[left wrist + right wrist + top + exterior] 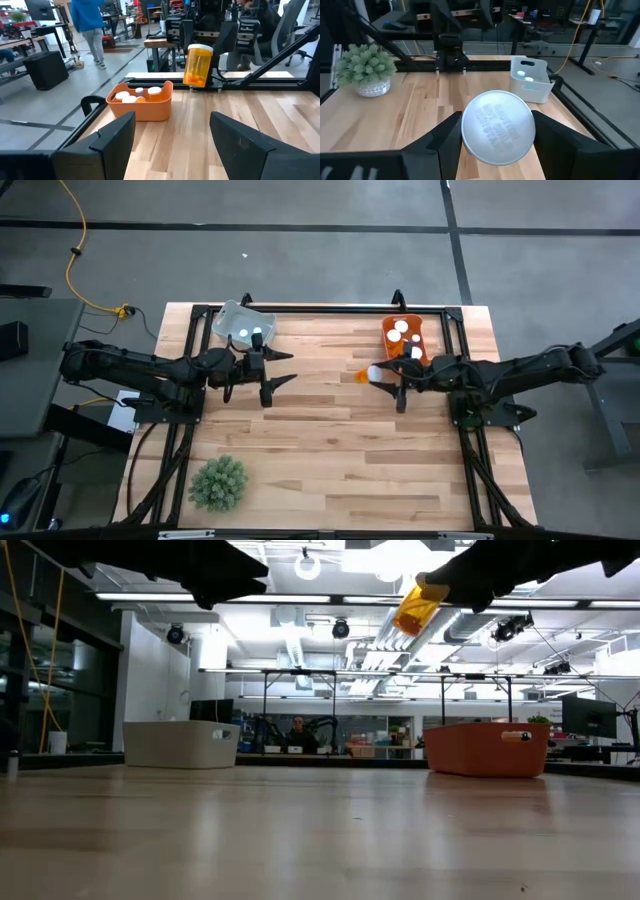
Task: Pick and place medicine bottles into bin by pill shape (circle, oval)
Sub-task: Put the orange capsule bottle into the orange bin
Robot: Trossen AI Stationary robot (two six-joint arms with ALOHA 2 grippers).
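- A medicine bottle [198,65] was pinched at its white cap [498,127] by the right gripper [385,375], lifted above the table [330,450] beside the orange bin [405,338] at the far right corner.
- The left gripper [278,369] was held with fingers spread and empty, near the white bin [243,323] at the far left corner.

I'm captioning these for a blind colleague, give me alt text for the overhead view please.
Seen from above, the right gripper holds an amber medicine bottle over a wooden table, beside an orange bin holding white-capped bottles. The left gripper hovers open near a white bin; a green spiky plant ball sits at the table's near left.
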